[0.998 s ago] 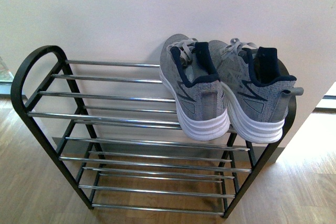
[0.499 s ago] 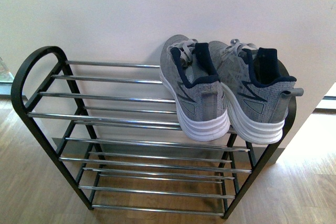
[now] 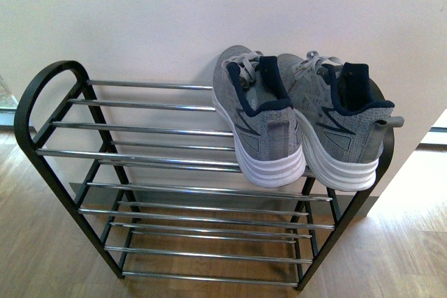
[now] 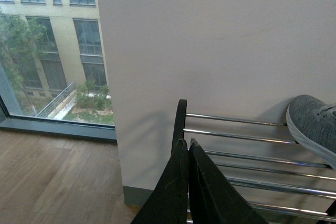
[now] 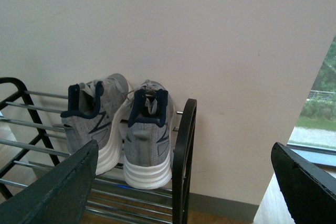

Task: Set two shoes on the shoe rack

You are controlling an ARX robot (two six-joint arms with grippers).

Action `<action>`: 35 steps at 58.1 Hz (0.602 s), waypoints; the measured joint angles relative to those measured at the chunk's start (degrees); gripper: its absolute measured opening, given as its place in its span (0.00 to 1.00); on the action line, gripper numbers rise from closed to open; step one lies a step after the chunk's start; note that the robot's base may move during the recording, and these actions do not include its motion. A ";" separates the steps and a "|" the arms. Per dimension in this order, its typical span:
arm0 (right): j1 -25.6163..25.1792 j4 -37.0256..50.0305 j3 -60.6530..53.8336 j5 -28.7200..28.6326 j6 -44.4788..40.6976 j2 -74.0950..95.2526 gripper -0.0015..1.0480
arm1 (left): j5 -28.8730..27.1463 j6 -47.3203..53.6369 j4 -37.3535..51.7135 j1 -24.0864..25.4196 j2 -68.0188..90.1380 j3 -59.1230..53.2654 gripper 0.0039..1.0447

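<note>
- Holding our left hand [image 4: 187,148] together and our right hand [image 5: 185,150] wide apart, we grip nothing.
- Both gray shoes [image 3: 265,134] sit on the top bars of the shoe rack [image 3: 140,129], right end.
- We think the job looks done; we should back away without bumping them.

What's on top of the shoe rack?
Two grey knit sneakers with white soles, side by side at the right end of the black-framed chrome-bar rack. They cover the bars beneath.
</note>
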 joint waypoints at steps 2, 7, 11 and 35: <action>0.00 0.00 0.00 0.00 -0.02 0.00 0.91 | 0.00 0.00 -0.92 0.00 -1.46 0.00 0.01; 0.00 0.00 0.00 -0.02 0.00 0.00 0.91 | -0.02 0.00 -1.53 0.04 -2.45 0.00 0.01; 0.00 0.00 0.00 0.00 0.00 -0.02 0.91 | 0.00 0.00 -1.51 0.04 -2.49 0.00 0.01; 0.00 0.00 -0.02 0.00 0.00 -0.02 0.91 | -0.02 0.00 -1.49 0.04 -2.54 0.00 0.63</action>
